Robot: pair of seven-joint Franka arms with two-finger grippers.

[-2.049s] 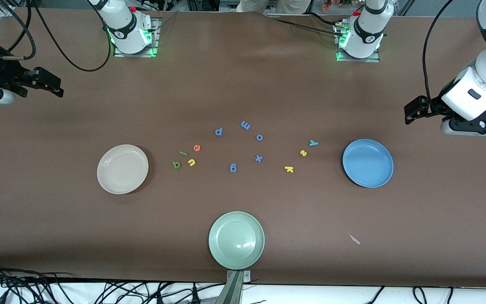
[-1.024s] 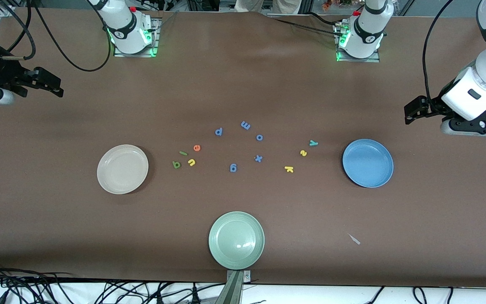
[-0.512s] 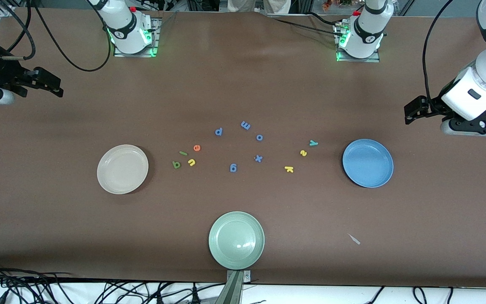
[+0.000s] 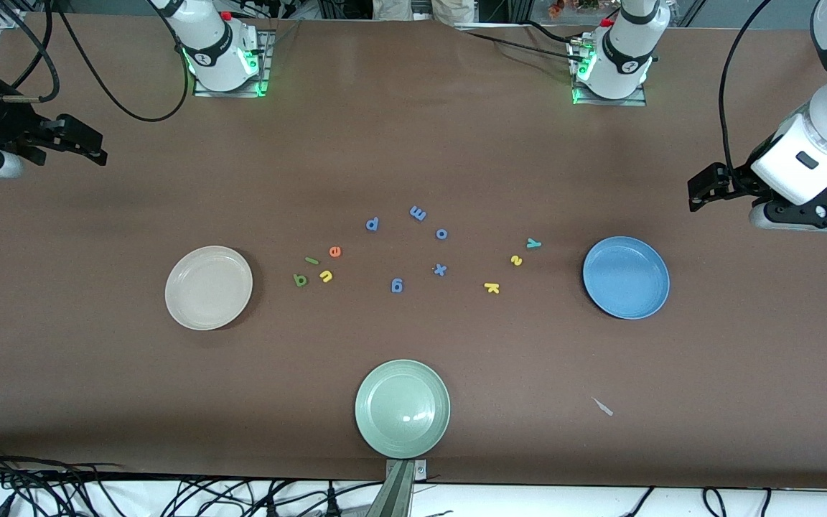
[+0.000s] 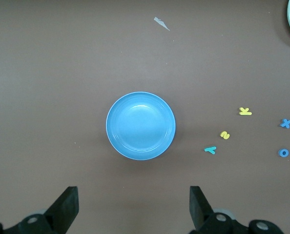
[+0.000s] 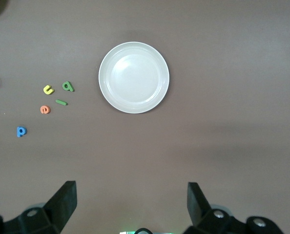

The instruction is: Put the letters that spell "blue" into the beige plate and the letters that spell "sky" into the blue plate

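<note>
The beige plate (image 4: 209, 287) (image 6: 134, 77) lies empty toward the right arm's end. Beside it lie the dark green b (image 4: 301, 280) (image 6: 68, 86), light green l (image 4: 311, 261), yellow u (image 4: 326, 276) and orange e (image 4: 335, 251). The blue plate (image 4: 626, 277) (image 5: 140, 126) lies empty toward the left arm's end, with the yellow s (image 4: 516, 260), yellow k (image 4: 492, 288) and teal y (image 4: 533, 243) beside it. My left gripper (image 4: 701, 194) (image 5: 134, 207) hangs open and empty over bare table by the blue plate. My right gripper (image 4: 94, 147) (image 6: 132, 204) hangs open and empty over bare table by the beige plate.
Several blue letters (image 4: 418, 213) lie scattered mid-table between the two letter groups. A pale green plate (image 4: 403, 408) sits at the table edge nearest the front camera. A small pale scrap (image 4: 603, 407) lies nearer the camera than the blue plate.
</note>
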